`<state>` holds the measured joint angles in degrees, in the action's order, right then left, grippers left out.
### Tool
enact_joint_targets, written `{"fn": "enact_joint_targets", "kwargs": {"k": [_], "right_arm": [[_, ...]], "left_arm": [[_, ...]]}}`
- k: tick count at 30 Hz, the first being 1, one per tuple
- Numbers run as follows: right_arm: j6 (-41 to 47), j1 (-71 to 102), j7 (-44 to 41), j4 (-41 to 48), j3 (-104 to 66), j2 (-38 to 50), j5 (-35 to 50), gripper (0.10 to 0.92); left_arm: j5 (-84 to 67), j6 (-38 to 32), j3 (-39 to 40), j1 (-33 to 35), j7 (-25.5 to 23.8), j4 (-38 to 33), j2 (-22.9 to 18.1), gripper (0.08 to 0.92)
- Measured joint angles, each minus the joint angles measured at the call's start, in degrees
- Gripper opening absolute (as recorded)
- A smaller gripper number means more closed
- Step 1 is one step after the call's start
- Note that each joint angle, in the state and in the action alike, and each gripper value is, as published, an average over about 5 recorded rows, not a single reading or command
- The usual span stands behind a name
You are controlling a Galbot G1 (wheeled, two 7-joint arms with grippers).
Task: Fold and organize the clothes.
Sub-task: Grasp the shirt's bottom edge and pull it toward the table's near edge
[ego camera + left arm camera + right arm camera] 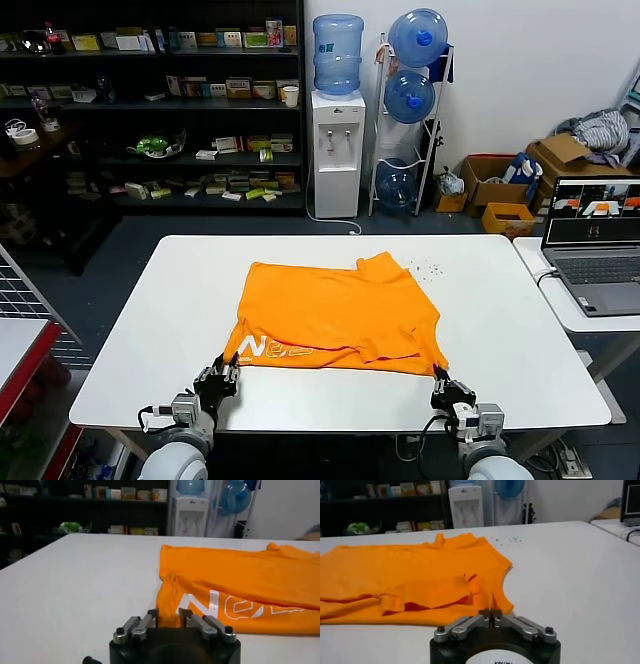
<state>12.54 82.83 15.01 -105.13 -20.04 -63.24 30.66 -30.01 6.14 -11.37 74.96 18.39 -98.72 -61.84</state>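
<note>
The orange T-shirt (335, 315) lies flat near the middle of the white tabletop (510, 300), partly folded, with its white lettering showing along the hem that faces the near edge and a sleeve or neck flap turned up at the far side. Both near corners of the garment are being taken at once, which in my judgement is the setup for pulling the shirt toward the near edge of the table. The left tool (222, 375) sits at the near-left corner of the shirt, its fingers (150, 616) narrowed but with a gap between them, the cloth edge lying right at the tips; whether it truly pinches fabric I cannot tell. The right tool (447, 385) is at the near-right corner, pressed together, and the right wrist view shows the orange hem pulled to a small peak right at its tips, so it appears to pinch the shirt there. A scatter of small dark specks (430, 268) lies beyond the shirt toward the far-right, and an open laptop (598, 245) stands on a separate side table off the right edge
</note>
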Motion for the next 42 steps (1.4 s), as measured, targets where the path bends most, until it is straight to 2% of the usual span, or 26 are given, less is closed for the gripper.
{"fn": "enact_joint_targets", "kwargs": {"k": [5,8,20,24,27,34,42], "right_arm": [[0.2,2.6,1.2,-2.4,-0.9,1.6,0.7,0.124],[0.4,4.8,2.0,-4.1,-1.7,2.7,1.3,0.124],[0.0,15.7,4.1,-10.2,-5.6,4.9,2.5,0.127],[0.2,18.6,5.2,-11.8,-6.4,5.2,2.0,0.198],[0.3,20.1,6.2,-13.1,-7.0,5.6,1.3,0.284],[1.3,20.6,8.3,-16.7,-8.4,7.6,1.4,0.484],[3.9,11.6,9.9,-16.9,-7.3,11.8,6.6,0.717]], "left_arm": [[-0.5,0.4,-0.5,1.9,1.3,-2.7,1.2,0.135],[-0.7,0.4,-1.0,3.8,2.2,-4.7,2.0,0.093],[-0.9,0.3,-3.0,14.6,5.3,-12.6,3.8,0.090],[-0.8,0.5,-3.2,17.7,6.0,-14.9,3.9,0.095],[-0.8,0.8,-3.6,19.4,6.6,-16.6,4.2,0.144],[-2.0,1.8,-4.9,20.3,7.7,-20.3,5.9,0.342],[-5.9,3.8,-4.8,14.3,7.6,-20.6,9.1,0.576]]}}
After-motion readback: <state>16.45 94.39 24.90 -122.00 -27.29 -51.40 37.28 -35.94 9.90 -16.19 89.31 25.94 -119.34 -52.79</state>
